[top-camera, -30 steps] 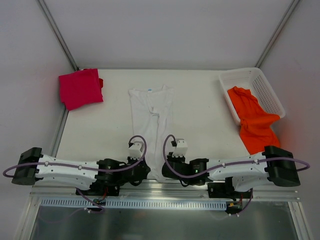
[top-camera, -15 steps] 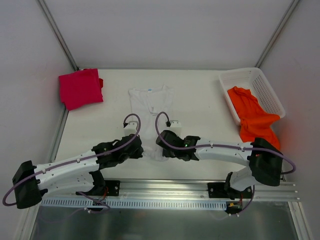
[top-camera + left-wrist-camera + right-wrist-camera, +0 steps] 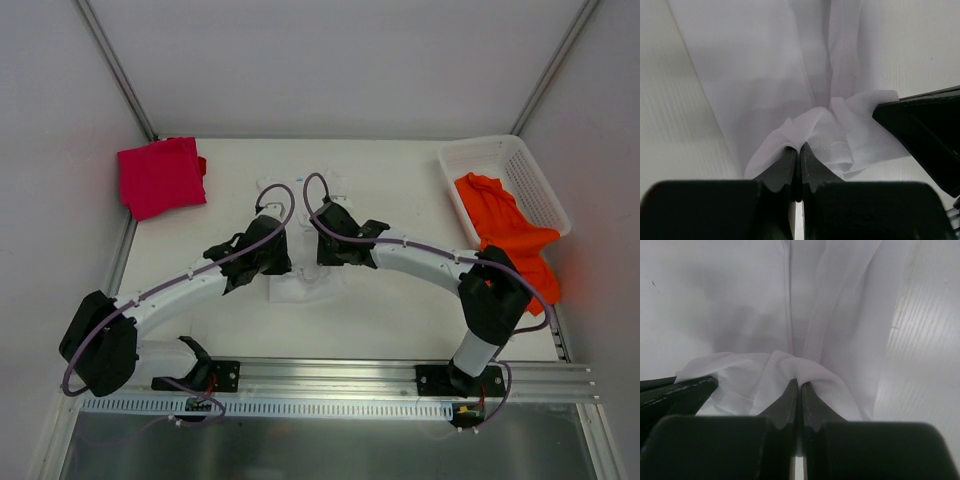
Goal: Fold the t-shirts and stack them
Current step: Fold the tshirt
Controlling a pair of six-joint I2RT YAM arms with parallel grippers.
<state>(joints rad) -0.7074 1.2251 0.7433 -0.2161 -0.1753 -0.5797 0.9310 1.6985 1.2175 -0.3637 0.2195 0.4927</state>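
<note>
The white t-shirt [image 3: 305, 288] lies in the middle of the table, its bottom part lifted and carried back over itself. My left gripper [image 3: 272, 250] is shut on the shirt's hem [image 3: 815, 125]. My right gripper [image 3: 326, 245] is shut on the hem beside it [image 3: 790, 365]. Both hold the cloth above the shirt's upper half. The magenta-red t-shirt [image 3: 160, 176] lies folded at the far left. The bright orange t-shirt [image 3: 505, 232] hangs out of the basket at the right.
A white lattice basket [image 3: 520, 165] stands at the far right corner. Grey walls close the table's back and sides. A metal rail [image 3: 330, 378] runs along the near edge.
Both grippers have moved away from the near edge toward the back, drawing the white shirt's bottom hem up over its body. The shirt now looks about two thirds as long.
</note>
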